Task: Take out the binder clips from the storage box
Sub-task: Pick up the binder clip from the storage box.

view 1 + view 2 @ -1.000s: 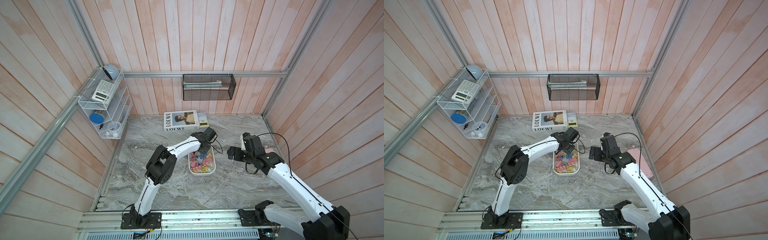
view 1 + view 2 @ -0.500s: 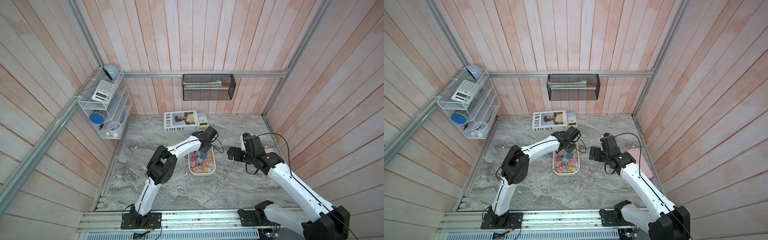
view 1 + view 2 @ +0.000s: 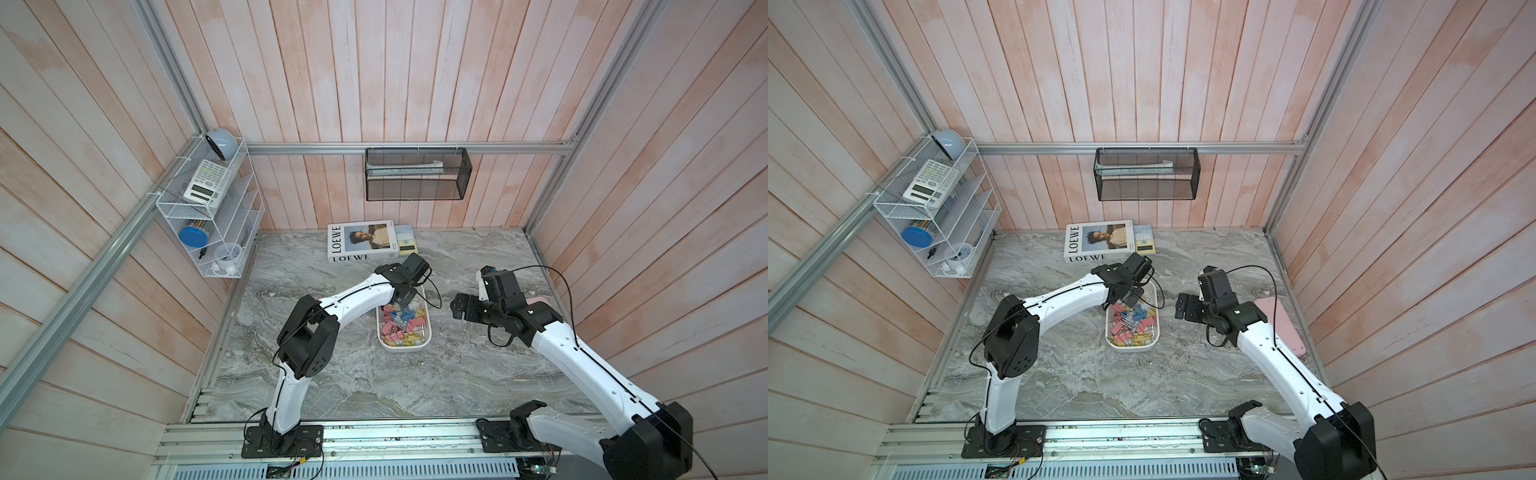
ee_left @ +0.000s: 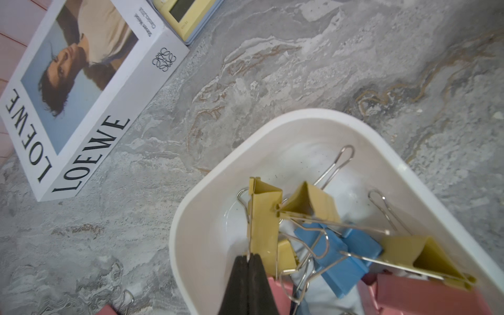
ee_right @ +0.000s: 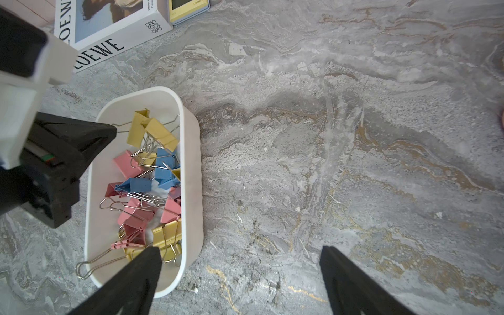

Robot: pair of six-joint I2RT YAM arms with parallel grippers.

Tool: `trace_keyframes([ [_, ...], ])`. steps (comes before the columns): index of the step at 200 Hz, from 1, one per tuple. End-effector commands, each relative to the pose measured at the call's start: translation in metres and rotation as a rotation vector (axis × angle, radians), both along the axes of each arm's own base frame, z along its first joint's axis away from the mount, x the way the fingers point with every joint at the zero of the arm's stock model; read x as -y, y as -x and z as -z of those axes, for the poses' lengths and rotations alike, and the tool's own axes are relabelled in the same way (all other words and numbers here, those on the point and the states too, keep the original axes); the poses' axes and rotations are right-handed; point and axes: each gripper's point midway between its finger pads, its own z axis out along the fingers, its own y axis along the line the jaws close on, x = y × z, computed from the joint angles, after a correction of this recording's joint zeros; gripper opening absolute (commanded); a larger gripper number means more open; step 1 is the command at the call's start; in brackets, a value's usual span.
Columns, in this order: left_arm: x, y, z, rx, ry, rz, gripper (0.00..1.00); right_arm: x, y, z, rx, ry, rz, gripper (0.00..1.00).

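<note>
Pinching a thin silver wire handle, the left pincer point(image 4: 248, 258) is seen closed. The handle belongs to a yellow clip point(image 4: 266, 218) at the far end of the storage box point(image 4: 272, 122). Whether this clip is lifted from the floor of the box cannot be told. The other binder clips point(image 5: 147, 185), pink, blue and yellow, are piled loosely inside the box. The box is placed on the grey marbled bench point(image 3: 374, 386) near its middle, between the two arms. The right pincer point(image 5: 240, 251) is held wide open with nothing in it, over bare bench just to the right of the box. A white LOEWE book point(image 3: 361, 241) is laid at the far edge of the bench, and a small yellow calculator point(image 3: 406, 239) is seen just beside it on the right.
</note>
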Motion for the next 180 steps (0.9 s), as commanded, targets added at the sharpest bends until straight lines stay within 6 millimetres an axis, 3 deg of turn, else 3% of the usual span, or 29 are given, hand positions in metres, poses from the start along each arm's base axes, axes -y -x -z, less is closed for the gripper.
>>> trace_keyframes([
  [1,-0.013,0.005,-0.022,0.07,-0.015,-0.035,0.01,-0.009,-0.007,-0.007,0.004,-0.049,-0.004,0.98],
  [59,-0.03,0.018,-0.037,0.157,-0.026,-0.077,0.0,-0.022,-0.01,-0.011,0.012,-0.081,-0.025,0.98],
  [180,-0.021,0.035,-0.08,0.516,0.031,-0.168,0.0,-0.032,-0.007,-0.014,0.012,-0.078,-0.056,0.98],
])
